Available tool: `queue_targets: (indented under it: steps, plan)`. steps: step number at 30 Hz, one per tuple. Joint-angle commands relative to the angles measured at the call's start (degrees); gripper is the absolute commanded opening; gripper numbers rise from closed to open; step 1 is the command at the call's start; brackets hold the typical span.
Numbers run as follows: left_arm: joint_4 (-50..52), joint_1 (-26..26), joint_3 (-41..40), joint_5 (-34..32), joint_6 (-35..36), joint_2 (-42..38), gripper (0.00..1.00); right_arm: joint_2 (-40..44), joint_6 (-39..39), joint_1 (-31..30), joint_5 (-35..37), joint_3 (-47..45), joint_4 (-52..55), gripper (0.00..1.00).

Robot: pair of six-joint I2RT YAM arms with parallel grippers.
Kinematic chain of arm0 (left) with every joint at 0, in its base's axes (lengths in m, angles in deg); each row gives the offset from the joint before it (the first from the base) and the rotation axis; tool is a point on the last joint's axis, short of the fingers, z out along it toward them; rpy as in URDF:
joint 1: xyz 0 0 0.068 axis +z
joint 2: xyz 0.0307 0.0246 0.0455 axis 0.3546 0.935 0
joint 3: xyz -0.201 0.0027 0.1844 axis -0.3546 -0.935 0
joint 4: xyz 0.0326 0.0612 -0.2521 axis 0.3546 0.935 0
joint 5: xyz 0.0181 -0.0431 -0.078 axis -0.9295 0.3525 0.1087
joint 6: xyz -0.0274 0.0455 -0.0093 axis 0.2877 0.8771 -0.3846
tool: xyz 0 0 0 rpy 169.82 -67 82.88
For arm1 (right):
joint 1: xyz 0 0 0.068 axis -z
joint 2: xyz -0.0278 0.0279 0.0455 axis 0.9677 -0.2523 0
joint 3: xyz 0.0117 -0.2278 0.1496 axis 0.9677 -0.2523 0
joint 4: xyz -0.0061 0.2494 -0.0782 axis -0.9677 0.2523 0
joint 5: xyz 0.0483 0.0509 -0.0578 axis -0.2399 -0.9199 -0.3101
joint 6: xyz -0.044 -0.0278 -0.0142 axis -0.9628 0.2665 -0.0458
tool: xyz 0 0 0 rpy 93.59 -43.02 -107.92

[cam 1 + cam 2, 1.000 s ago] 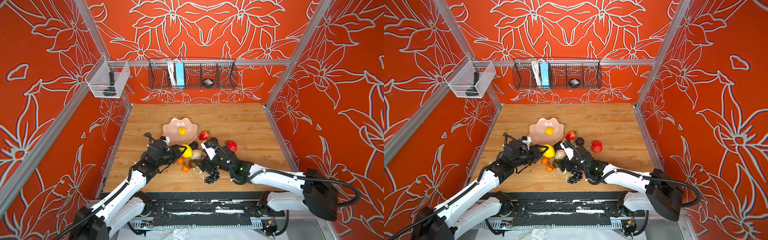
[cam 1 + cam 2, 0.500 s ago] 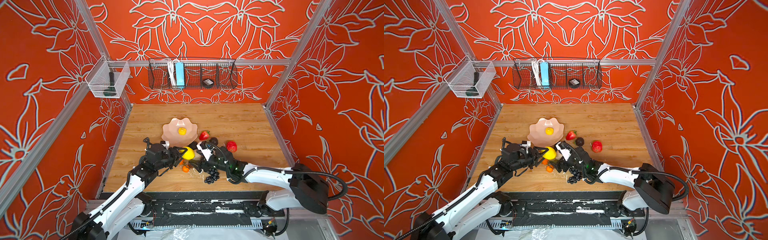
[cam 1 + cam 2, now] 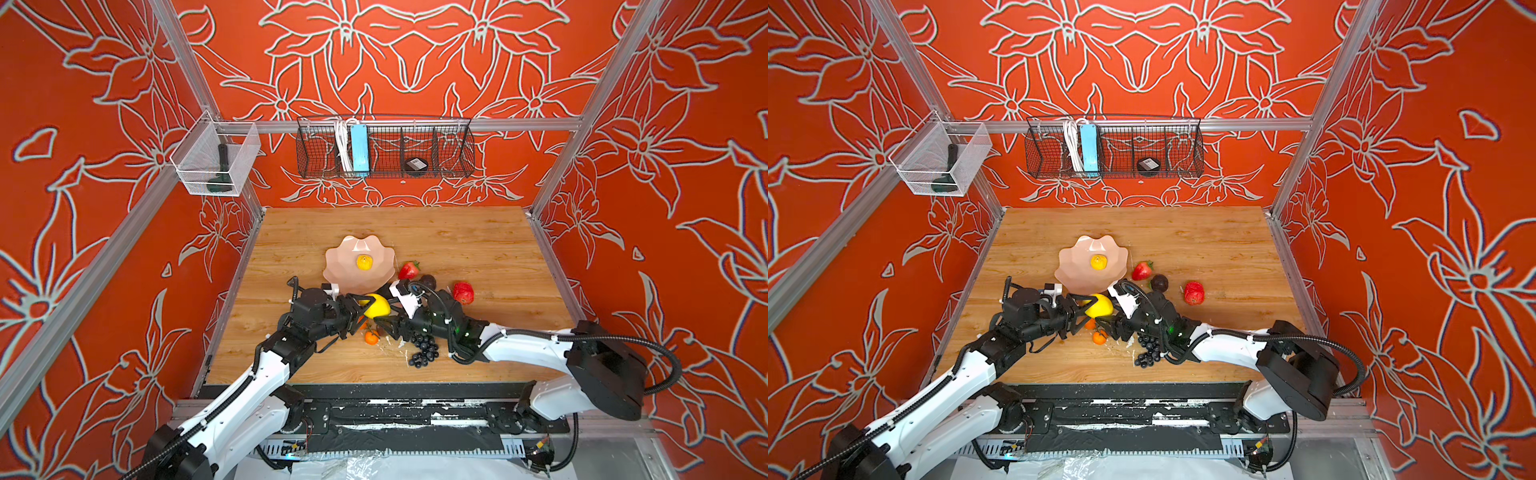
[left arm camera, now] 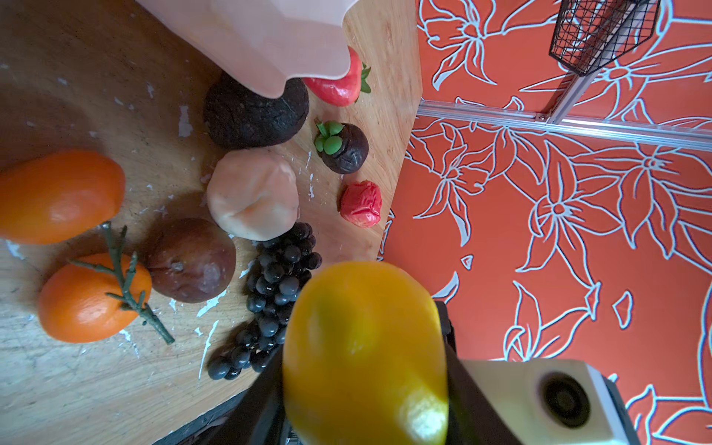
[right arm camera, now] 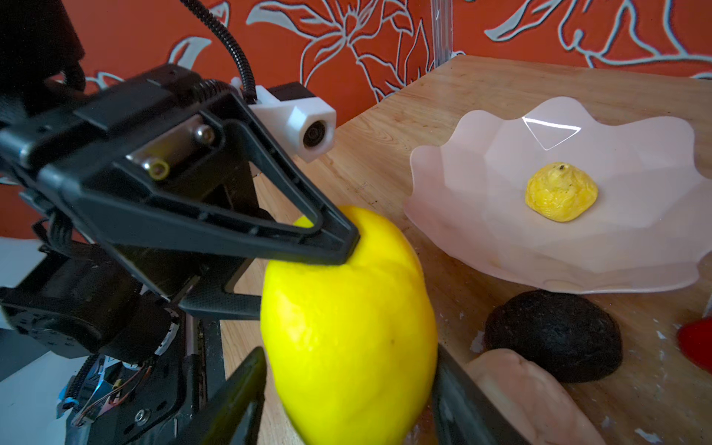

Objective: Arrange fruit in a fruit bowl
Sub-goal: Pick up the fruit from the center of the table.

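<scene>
Your left gripper pinches the lemon at mid-frame; the right gripper straddles its other end, grip possibly not yet made. The bowl sits just above the lemon in both top views.

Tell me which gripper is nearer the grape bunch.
Right. The right gripper is just beside the grape bunch, jaws around the lemon. The left gripper grips that lemon from the far side.
</scene>
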Motion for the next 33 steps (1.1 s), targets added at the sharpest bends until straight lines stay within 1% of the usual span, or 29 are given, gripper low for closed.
queue_targets:
  steps: [1,4,5,9,11,13,16,20,22,24,26,28,31,33]
  plan:
    - [-3.5,0.1,-0.7,1.3,-1.4,0.4,0.48,-0.5,-0.2,-0.3,-1.9,2.3,-1.7,0.65]
    - [-3.7,0.1,-0.8,1.8,-1.3,0.6,0.48,-0.9,-0.1,-0.4,-2.4,2.6,-2.2,0.63]
    - [-3.7,0.1,-0.9,1.8,-1.3,0.6,0.48,-1.0,-0.2,-0.4,-2.7,2.8,-2.1,0.6]
    - [-3.5,0.1,-1.2,1.6,-1.1,0.2,0.5,-1.3,-0.3,-0.4,-3.4,3.6,-1.6,0.55]
    - [-3.3,0.1,-1.2,1.5,-0.9,0.1,0.52,-1.2,-0.6,-0.4,-3.7,3.9,-1.0,0.52]
    - [-2.8,0.1,-1.0,1.4,-0.4,0.1,0.57,-0.9,-1.1,-0.4,-3.7,4.6,0.4,0.48]
    - [-0.7,0.1,-0.2,0.9,1.2,0.1,0.69,-0.5,-1.6,-0.4,-2.9,5.3,2.9,0.47]
    - [6.3,0.9,2.9,-1.0,6.4,-0.8,0.88,0.2,-3.1,-0.2,0.4,6.5,8.6,0.46]
    - [11.4,3.1,4.5,-1.9,10.1,-2.1,0.92,0.6,-4.7,0.3,1.9,7.9,13.3,0.45]
    - [18.4,5.9,6.1,-5.0,14.5,-4.6,0.96,1.0,-6.2,1.1,3.7,9.2,17.9,0.45]
    - [24.8,8.7,7.0,-9.6,18.9,-8.4,0.98,1.1,-7.1,3.0,4.1,11.5,23.1,0.45]
    - [29.2,10.4,7.5,-14.3,22.2,-12.5,0.99,0.3,-9.3,5.0,3.5,15.2,29.6,0.44]
    - [34.3,10.6,8.8,-21.3,26.4,-17.4,0.99,-2.3,-13.5,7.2,4.7,21.6,38.9,0.45]
    - [36.2,10.6,9.5,-24.3,28.8,-19.4,0.99,-4.8,-15.0,8.9,4.8,26.2,44.7,0.45]
